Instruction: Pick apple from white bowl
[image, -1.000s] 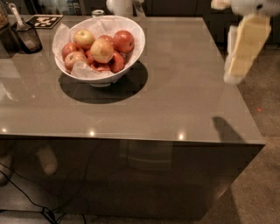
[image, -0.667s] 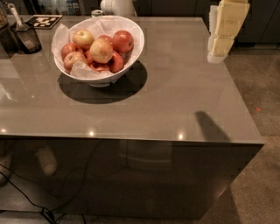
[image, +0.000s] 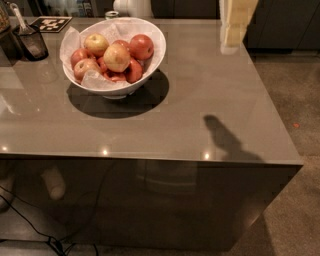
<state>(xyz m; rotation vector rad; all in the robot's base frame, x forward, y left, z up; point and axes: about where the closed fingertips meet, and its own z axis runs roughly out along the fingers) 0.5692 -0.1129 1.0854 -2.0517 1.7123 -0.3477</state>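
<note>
While end effector (image: 231, 40) hangs upper right, apple (image: 117, 57) lies well apart.

A bowl (image: 154, 46) back left on the surface (image: 200, 95), apple (image: 117, 57) uppermost inside it, cup (image: 33, 43) left of the bowl, end effector (image: 232, 36) above the back right edge.

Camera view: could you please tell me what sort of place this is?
Probably a kitchen or break area: a glossy grey counter, a white bowl of apples, and a dark utensil cup at far left. The gripper hangs above the counter's far right edge.
</note>
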